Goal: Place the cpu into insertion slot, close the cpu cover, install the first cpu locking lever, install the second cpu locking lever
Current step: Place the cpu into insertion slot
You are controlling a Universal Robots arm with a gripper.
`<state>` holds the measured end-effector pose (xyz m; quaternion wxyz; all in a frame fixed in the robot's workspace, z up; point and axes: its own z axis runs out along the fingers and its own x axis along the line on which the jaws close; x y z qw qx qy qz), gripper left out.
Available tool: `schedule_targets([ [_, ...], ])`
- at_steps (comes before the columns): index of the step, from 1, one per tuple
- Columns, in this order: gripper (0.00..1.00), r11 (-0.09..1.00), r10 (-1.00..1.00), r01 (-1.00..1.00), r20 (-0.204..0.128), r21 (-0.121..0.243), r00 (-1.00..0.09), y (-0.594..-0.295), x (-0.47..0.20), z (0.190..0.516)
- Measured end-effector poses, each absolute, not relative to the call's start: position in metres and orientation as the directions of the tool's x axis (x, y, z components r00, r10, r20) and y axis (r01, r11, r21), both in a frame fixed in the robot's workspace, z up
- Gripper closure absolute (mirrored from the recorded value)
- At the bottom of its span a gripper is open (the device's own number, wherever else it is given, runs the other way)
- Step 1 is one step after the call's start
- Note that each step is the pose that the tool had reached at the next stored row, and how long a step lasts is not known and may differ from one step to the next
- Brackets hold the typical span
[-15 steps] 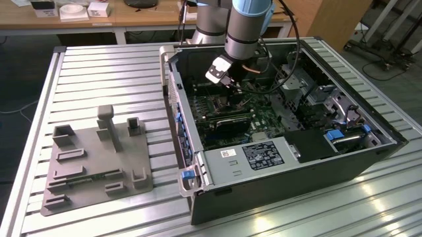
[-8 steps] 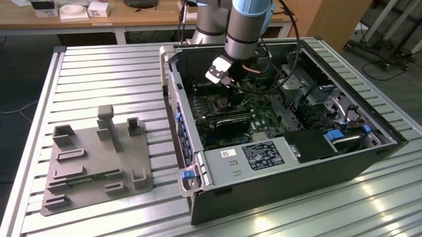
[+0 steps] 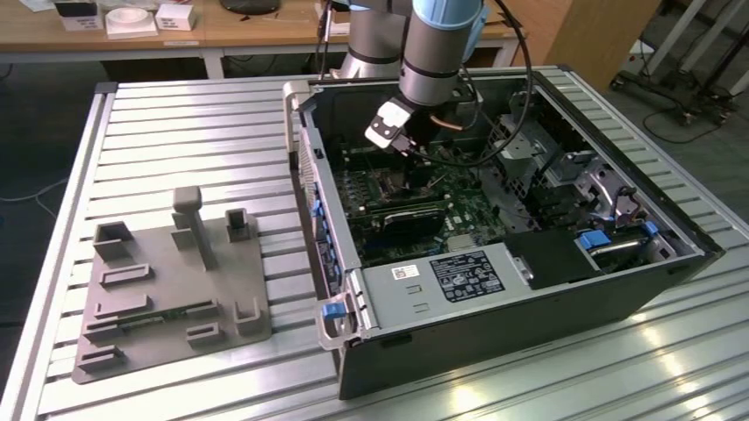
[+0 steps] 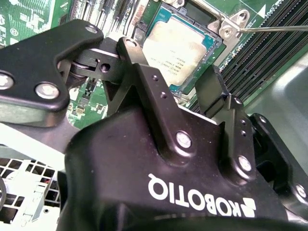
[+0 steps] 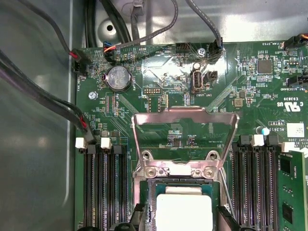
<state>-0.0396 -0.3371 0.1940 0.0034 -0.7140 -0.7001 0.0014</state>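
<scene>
One grey moulded fixture (image 3: 175, 281) at the exterior view's left, lying on the slatted metal table (image 3: 175, 123). Next toward the exterior view's right, an open computer case (image 3: 515, 324) on the same table, side panel off, with a blue latch (image 3: 333, 309) at its near corner and a green motherboard (image 3: 404, 197) exposed inside. Reaching down into the case from above, the arm (image 3: 439, 44), with the gripper (image 3: 395, 140) low over the far part of the board. Nearer the camera and further right, a grey box (image 3: 468, 276) with a white label.

In both wrist views, the cpu (image 4: 185, 48) lying flat inside the insertion slot (image 5: 150, 202), silver-grey top up. Gripper spread wide and holding nothing: two black fingers (image 4: 139, 67), one to each side of the cpu, contact with it impossible to tell.

Beyond the slot in the first wrist view, the cpu cover (image 5: 185, 130), tilted up on its hinge and standing open, with green board visible through its window. Past the cover, a coin cell (image 5: 118, 77) near dark cables (image 5: 43, 101). Flanking the slot on both sides, long black memory slots (image 5: 103, 187).

In the second wrist view, a thin locking lever (image 4: 274, 29), a bare metal rod running out from the slot's corner across the memory slots.
</scene>
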Motion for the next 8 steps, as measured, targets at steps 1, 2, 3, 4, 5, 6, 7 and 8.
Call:
schedule_targets([
  [1,0.33,-0.019,1.0,1.0,0.003,-0.007,0.02,-0.3371,-0.0395,0.194],
  [2,0.33,-0.02,1.0,1.0,0.003,-0.007,0.02,-0.3371,-0.0394,0.194],
  [3,0.34,-0.019,1.0,1.0,0.003,-0.007,0.019,-0.3371,-0.0393,0.194],
  [4,0.34,-0.02,1.0,1.0,0.003,-0.007,0.02,-0.3371,-0.0392,0.194],
  [5,0.41,-0.02,1.0,1.0,0.003,-0.007,0.02,-0.3371,-0.0392,0.194],
  [6,0.41,-0.02,1.0,1.0,0.003,-0.007,0.02,-0.3371,-0.0392,0.194],
  [7,0.41,-0.02,1.0,1.0,0.003,-0.007,0.02,-0.3371,-0.0391,0.194],
  [8,0.41,-0.02,1.0,1.0,0.003,-0.007,0.02,-0.3371,-0.0391,0.194],
])
